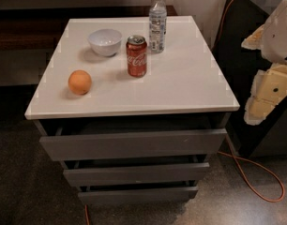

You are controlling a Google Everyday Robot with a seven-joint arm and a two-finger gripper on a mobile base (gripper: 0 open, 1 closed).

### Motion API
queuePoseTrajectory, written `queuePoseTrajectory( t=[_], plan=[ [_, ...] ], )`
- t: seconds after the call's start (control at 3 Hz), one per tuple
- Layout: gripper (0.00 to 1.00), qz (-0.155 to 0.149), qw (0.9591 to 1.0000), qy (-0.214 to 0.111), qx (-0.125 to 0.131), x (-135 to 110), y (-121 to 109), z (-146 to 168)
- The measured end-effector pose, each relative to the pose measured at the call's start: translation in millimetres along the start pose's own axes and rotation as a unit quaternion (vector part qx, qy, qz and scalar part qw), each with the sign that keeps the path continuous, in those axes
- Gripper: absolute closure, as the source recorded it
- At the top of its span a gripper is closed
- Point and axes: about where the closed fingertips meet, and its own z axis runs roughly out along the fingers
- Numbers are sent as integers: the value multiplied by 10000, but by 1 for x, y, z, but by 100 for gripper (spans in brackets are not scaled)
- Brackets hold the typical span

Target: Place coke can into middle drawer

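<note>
Can (136, 56): upright on the table (195, 86), about midway from front to back and a little left of centre; stands free with the silver top up, so open to a grasp from the side or from above.
Bottle (157, 21): upright just beside the can, on its far right side; close enough to crowd a reach coming in from the right edge.
Bowl (104, 41): near the far left corner, just left of the can but apart from it.
Orange (79, 82): by the left edge, toward the front left corner; well apart from the can and out of the likely path.
Claw (268, 90): off the right edge of the table, well apart from the can; wide open.
Middle drawer (136, 175): second of three dark fronts under the front edge; a dark gap shows behind its front, so already partly pulled out.
Step in hand: likely the approach, with the can not yet gripped.
Risk: tall, light bottle may tip if brushed.
</note>
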Motion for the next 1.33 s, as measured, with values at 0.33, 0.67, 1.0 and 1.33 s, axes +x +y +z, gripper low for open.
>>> queuePoseTrajectory(
  t=[0.33, 0.67, 1.0, 1.33],
  plan=[
    [0, 17, 10000, -2, -31, -1, 2, 1],
    [0, 74, 9999, -8, -139, -4, 7, 5],
    [0, -155, 9990, -253, -321, -17, 31, 20],
    [0, -471, 9956, -598, -547, -27, 65, 49]
  ],
)
